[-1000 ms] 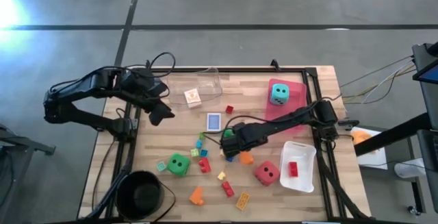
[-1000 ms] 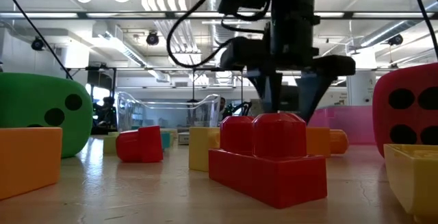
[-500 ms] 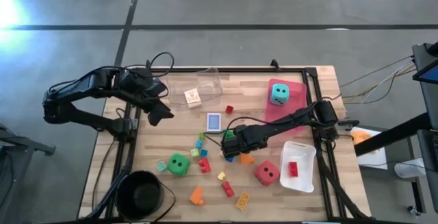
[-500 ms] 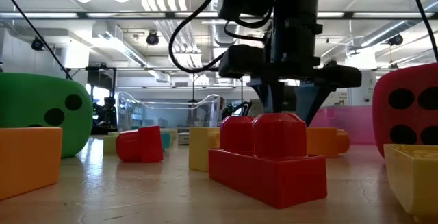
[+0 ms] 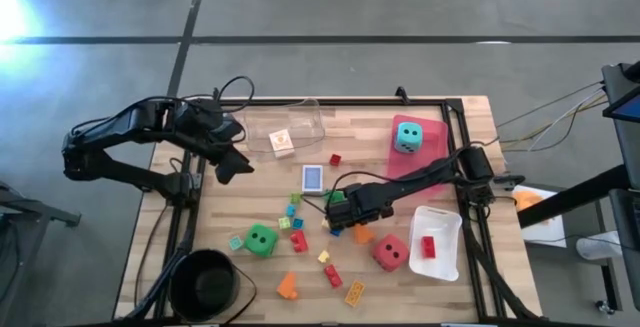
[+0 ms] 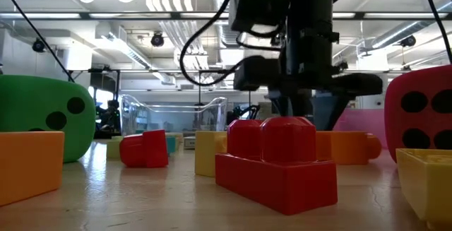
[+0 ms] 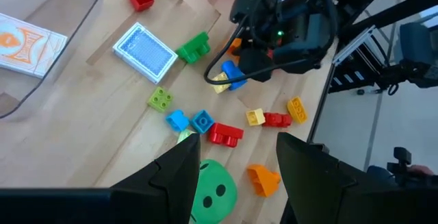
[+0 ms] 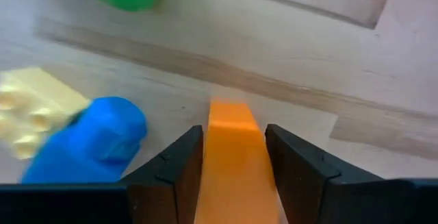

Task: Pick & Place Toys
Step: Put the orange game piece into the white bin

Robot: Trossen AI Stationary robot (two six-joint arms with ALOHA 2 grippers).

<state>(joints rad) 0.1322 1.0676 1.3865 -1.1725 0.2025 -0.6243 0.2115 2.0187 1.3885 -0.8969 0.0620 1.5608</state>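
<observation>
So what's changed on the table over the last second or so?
The right gripper is closing its fingers on the orange brick in the middle of the table; in the low view that brick has shifted slightly sideways. The left gripper stays open, raised near the clear tray. The other toys have not moved.

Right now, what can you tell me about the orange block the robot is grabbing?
The orange brick looks like smooth, shiny plastic, long and narrow as the right wrist view shows it. It sits between the two dark fingers of the right end effector, which are closing in on both its sides. It is near the middle of the wooden table, beside a blue brick.
</observation>
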